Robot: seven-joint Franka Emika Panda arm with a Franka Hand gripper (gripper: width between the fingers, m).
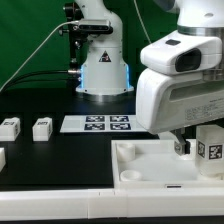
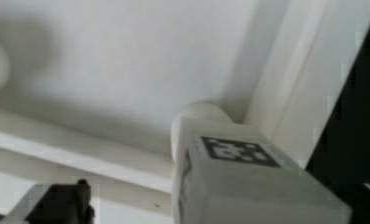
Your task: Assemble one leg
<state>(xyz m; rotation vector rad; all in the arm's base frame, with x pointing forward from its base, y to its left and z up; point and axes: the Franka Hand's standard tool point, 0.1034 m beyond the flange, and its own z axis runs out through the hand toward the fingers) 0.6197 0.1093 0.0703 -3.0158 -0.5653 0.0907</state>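
A leg, a white blocky peg with a square tag, stands upright on the large white tray-like piece near its corner at the exterior view's right. My gripper is low over it. In the wrist view the leg runs from the camera down to the tray's inner corner. It lies between my gripper's jaws. The dark finger stands clearly apart from the leg's side, with tray showing in the gap. The other finger is hidden, so the jaws look open. Two more legs lie at the exterior view's left.
The marker board lies on the black table behind the tray. Another white part shows at the left edge. The arm's base stands at the back. My white wrist housing covers the marker board's right end.
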